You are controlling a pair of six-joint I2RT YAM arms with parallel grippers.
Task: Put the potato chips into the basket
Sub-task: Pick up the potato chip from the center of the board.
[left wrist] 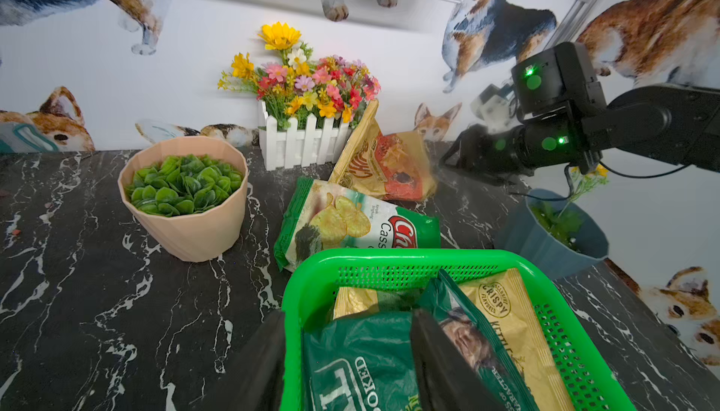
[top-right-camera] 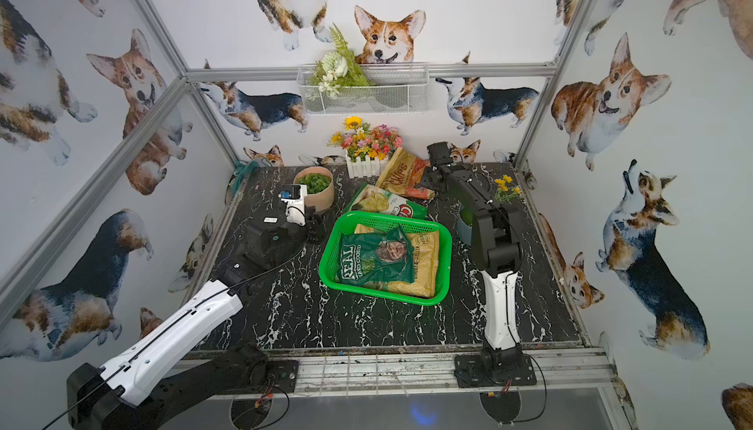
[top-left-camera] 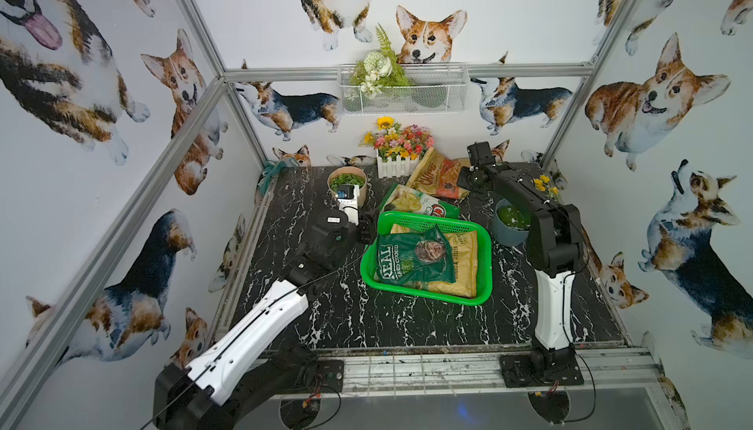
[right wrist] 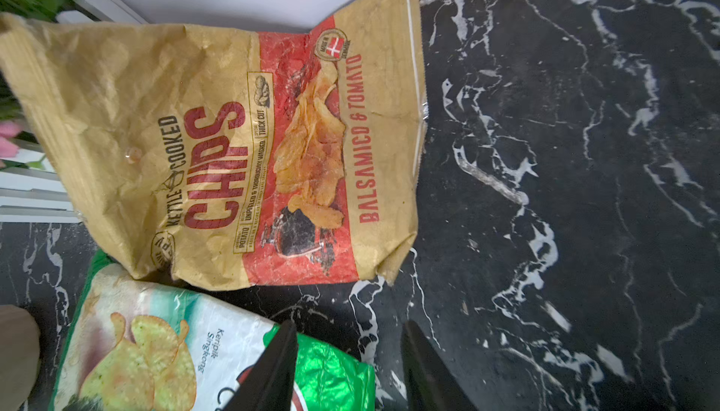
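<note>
Plainly, two bags are already lodged in the basket (top-left-camera: 487, 256): the REAL bag (top-left-camera: 411, 259) is laid over a tan bag (top-left-camera: 464, 261). Two are left on the table (top-left-camera: 366, 326) behind it. The green-white bag (top-left-camera: 415, 203) is lying flat just beside the far rim, and the CHIPS bag (top-left-camera: 438, 175) is propped up beside the fence planter (top-left-camera: 395, 165).

The left gripper (left wrist: 346, 323) is held about half open well above the height of the basket's rim; nothing is clasped. The right gripper (right wrist: 348, 327) is poised over the green-white bag's corner, jaws parted, nothing gripped.

The bags may be judged light, puffy and crinkly, with slick film that yields and slides; the contents would be crushed by a hard squeeze. A hold is best taken on a flat sealed edge or corner, not the swollen middle
</note>
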